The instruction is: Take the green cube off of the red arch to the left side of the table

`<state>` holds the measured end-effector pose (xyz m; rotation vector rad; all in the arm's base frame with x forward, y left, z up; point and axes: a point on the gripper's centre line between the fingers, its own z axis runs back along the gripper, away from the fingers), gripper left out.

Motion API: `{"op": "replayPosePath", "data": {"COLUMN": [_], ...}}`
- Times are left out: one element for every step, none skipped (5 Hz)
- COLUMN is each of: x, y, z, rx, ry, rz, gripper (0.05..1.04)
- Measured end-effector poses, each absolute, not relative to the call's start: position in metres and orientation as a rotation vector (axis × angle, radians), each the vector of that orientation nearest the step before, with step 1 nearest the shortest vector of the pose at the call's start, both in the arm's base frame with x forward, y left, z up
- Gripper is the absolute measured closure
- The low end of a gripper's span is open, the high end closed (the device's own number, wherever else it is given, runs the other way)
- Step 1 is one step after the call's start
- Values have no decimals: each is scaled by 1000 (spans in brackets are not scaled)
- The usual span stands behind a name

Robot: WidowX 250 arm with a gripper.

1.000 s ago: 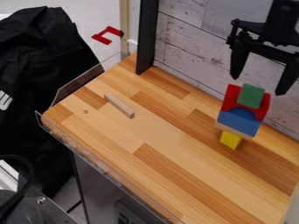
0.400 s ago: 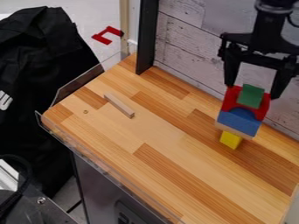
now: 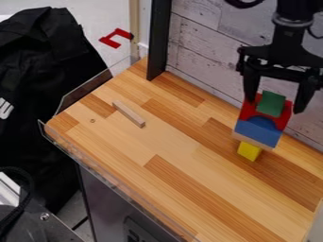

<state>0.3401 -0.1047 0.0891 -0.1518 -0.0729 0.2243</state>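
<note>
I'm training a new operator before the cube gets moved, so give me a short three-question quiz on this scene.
1. Multiple choice: What does the green cube rest on?
A) the blue block
B) the red arch
C) the yellow block

2. True or false: As the camera sees them, the jaws of the gripper stand apart, one to each side of the green cube.

3. Fill in the blank: The lowest block seen below the red arch is coloured ____.

Key: 1. B; 2. true; 3. yellow
</note>
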Motion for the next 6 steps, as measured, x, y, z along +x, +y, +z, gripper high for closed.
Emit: {"op": "replayPosePath", "data": {"x": [340, 341, 349, 351, 352, 348], "y": [-104, -103, -105, -105, -107, -106], "z": [88, 85, 81, 78, 77, 78], "rx": [-140, -110, -86, -82, -89, -90], "ry": [-76, -66, -6, 2, -9, -13], "rz": [220, 199, 101, 87, 91, 101], "gripper": [83, 129, 369, 530, 531, 531]}}
